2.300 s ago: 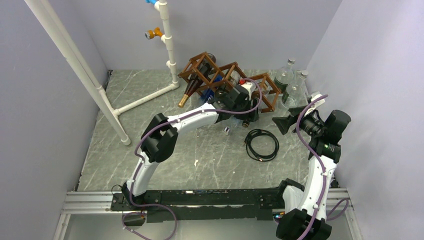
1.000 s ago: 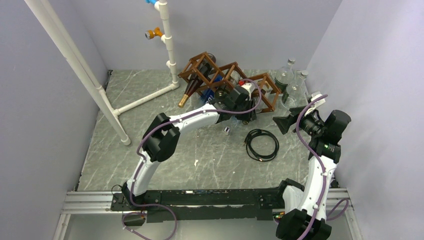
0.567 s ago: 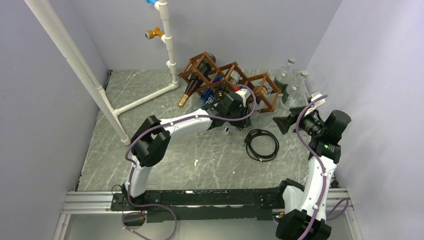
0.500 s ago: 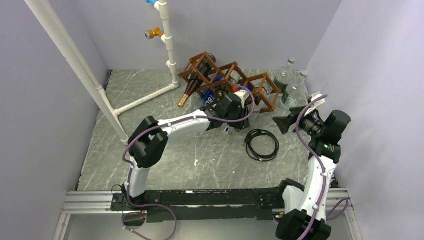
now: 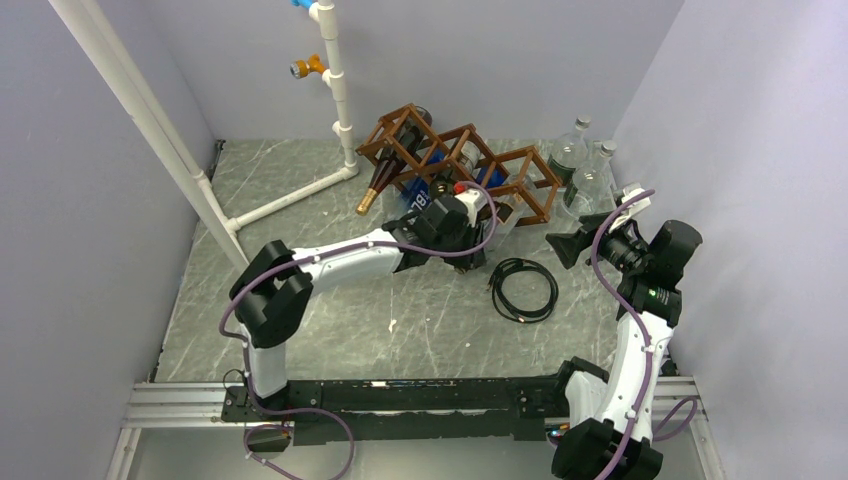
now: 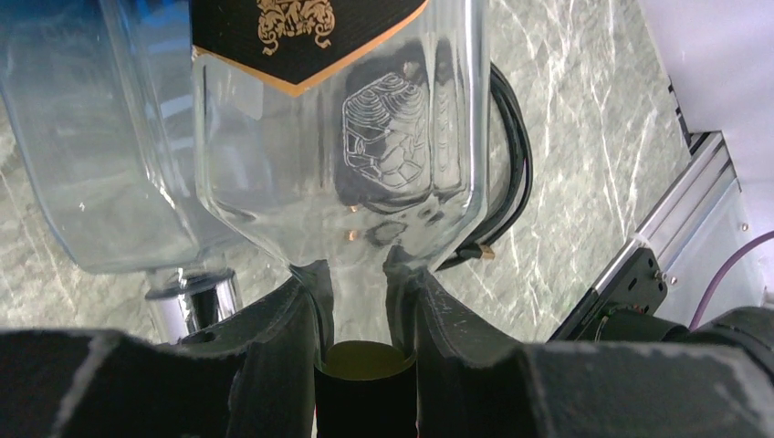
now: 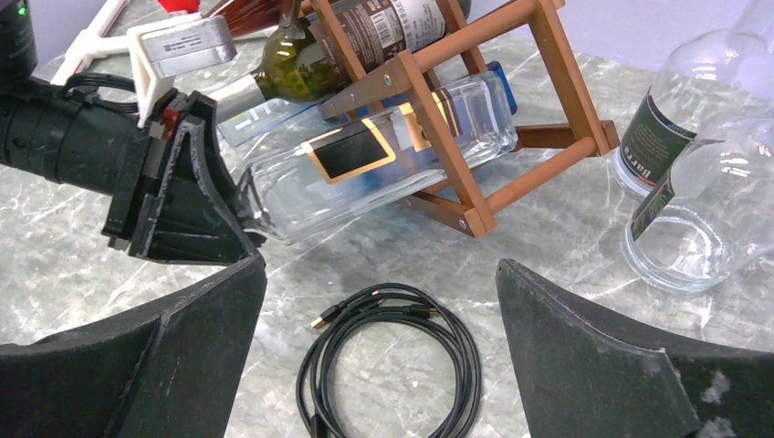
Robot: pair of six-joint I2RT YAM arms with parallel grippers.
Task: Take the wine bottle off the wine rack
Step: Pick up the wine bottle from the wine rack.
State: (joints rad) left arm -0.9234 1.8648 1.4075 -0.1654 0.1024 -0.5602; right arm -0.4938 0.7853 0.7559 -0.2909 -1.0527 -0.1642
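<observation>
The brown wooden wine rack (image 5: 523, 186) stands at the back of the table, its cells seen close in the right wrist view (image 7: 429, 100). A clear glass wine bottle (image 7: 365, 164) with a black and gold label lies tilted, its base end still inside the rack's right-hand cell. My left gripper (image 6: 358, 283) is shut on the bottle's neck just below the shoulder (image 6: 338, 137), with the dark cap between the fingers (image 6: 283, 338). From above, the left gripper (image 5: 468, 216) sits just in front of the rack. My right gripper (image 7: 379, 265) hangs open and empty to the right (image 5: 570, 245).
A coiled black cable (image 5: 522, 288) lies on the table under the right gripper. Two clear bottles (image 5: 575, 165) stand at the back right. A dark green bottle (image 7: 356, 46) and other bottles rest in the rack. A white pipe frame (image 5: 335, 90) rises at the back left.
My left arm has drawn back and to the left, its elbow swinging left, and the clear bottle has slid partway out of the rack's right cell. The right arm has not moved.
</observation>
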